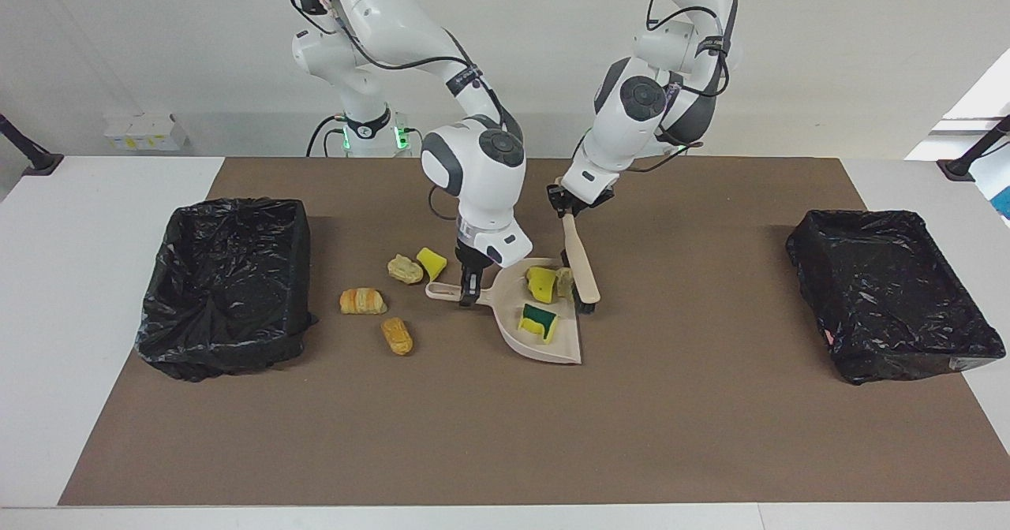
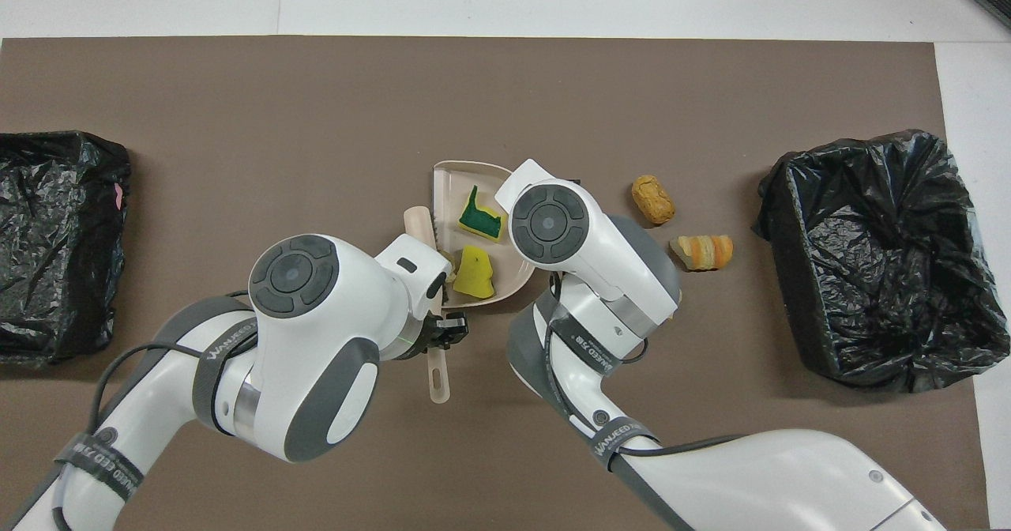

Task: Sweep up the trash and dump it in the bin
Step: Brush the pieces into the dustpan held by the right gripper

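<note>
My right gripper (image 1: 470, 290) is shut on the handle of the beige dustpan (image 1: 555, 348), which rests on the mat. In the pan lie a yellow chunk (image 1: 541, 281), a tan bit (image 1: 564, 280) and a yellow-green sponge piece (image 1: 538, 321) of the trash. My left gripper (image 1: 567, 207) is shut on the handle of the beige brush (image 1: 581, 266), whose bristles stand at the pan's open edge. Beside the pan, toward the right arm's end, a tan piece (image 1: 405, 269), a yellow chunk (image 1: 431, 262), a croissant (image 1: 362, 301) and a brown bit (image 1: 396, 335) lie loose. In the overhead view my right wrist hides its fingers.
A black-lined bin (image 1: 229, 285) stands at the right arm's end of the brown mat, and a second one (image 1: 892, 293) at the left arm's end. The mat (image 1: 505, 435) stretches away from the robots past the dustpan.
</note>
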`<state>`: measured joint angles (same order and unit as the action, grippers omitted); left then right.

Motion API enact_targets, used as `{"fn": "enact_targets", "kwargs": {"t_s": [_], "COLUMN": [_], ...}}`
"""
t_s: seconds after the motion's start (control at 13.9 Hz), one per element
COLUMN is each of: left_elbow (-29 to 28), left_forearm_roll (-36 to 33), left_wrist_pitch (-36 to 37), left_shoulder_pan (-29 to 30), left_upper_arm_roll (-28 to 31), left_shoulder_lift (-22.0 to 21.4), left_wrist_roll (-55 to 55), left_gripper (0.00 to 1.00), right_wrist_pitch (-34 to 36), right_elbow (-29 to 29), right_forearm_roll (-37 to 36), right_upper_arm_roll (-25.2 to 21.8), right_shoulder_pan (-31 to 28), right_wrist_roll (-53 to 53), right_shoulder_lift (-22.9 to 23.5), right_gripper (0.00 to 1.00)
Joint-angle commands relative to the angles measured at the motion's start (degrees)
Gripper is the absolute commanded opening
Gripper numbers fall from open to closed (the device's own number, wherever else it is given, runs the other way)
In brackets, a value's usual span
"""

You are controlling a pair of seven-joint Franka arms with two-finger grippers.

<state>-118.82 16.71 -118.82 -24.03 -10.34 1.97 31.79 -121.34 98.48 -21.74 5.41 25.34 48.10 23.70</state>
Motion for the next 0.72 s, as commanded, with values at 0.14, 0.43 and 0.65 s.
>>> {"fn": "enact_targets", "kwargs": {"t_s": [0.14,0.43,0.65], "left_elbow": [3.86,3.16,2.8], "left_forearm_roll": [0.95,0.95,0.78], "left_wrist_pitch": [0.6,5.78,6.58], "left_shoulder_pan": [-0.31,0.21,3.46], "left_upper_arm_roll": [0.5,0.76,0.94], "left_shoulder_lift": [1.37,-0.03,-0.21], "left_wrist_roll": [-0.67,3.63,3.55], "left_gripper": [0.0,0.0,0.0], "right_wrist_pitch": [3.74,3.12,3.21], "right_elbow": [0.49,0.75,0.93], "right_forearm_roll": [-3.05,-2.43,-2.44], "right_upper_arm_roll": [0.3,0.3,0.39], "right_shoulder_pan": [1.02,0.85,0.5], "right_wrist_roll": [0.77,0.59,0.76], "right_shoulder_lift": [-0.58,-0.58,-0.67], "right_gripper": [0.0,0.0,0.0]}}
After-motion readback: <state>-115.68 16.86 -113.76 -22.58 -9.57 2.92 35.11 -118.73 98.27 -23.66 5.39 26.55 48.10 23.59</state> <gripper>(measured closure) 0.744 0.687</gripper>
